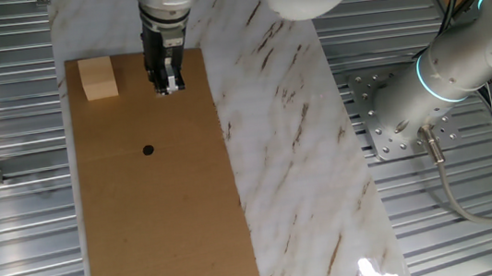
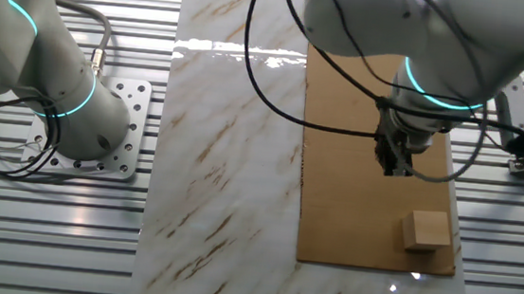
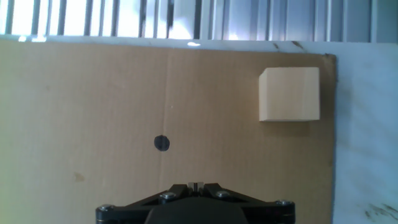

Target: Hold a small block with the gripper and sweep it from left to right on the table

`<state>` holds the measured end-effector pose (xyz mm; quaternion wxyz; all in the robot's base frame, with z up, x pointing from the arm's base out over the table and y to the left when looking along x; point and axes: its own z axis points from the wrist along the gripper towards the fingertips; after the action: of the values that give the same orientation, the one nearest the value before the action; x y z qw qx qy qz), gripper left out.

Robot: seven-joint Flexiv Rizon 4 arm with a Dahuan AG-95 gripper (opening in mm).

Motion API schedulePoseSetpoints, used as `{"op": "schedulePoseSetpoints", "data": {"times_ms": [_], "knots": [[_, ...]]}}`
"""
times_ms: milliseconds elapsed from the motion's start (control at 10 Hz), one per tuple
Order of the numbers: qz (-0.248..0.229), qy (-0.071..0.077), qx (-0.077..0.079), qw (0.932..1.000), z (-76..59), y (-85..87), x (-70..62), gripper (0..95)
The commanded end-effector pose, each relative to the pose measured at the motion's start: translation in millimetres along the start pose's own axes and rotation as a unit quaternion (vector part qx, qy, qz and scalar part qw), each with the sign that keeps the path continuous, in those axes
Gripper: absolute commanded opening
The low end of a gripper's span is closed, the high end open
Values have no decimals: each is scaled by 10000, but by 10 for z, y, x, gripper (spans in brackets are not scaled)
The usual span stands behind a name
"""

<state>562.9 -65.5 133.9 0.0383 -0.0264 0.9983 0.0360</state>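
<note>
Block (image 1: 98,79) sits alone on the brown board (image 1: 164,231) of the table, near its corner by the ribbed metal (image 1: 10,183), untouched. Gripper (image 1: 167,84) hangs just beside it above the board, fingers pressed together and holding nothing. Black dot (image 1: 147,150) lies nearby.

Block (image 1: 98,79) on board (image 1: 163,222), beside tool (image 1: 167,84)

Bright, sharp; glare on marble strip (image 2: 241,55)
</note>
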Motion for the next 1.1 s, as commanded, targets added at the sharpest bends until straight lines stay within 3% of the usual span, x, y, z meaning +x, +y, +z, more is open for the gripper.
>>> {"op": "schedulePoseSetpoints", "data": {"times_ms": [100, 300, 700, 1000, 1100], "knots": [[-4, -77, -49, 10000, -1, 1, -1, 0], [12, 12, -14, 10000, -1, 1, -1, 0], [29, -47, -17, 10000, -1, 1, -1, 0], [403, -54, 283, 9988, -1, 1, -1, 0], [473, -54, 272, 9985, -1, 1, -1, 0]]}}
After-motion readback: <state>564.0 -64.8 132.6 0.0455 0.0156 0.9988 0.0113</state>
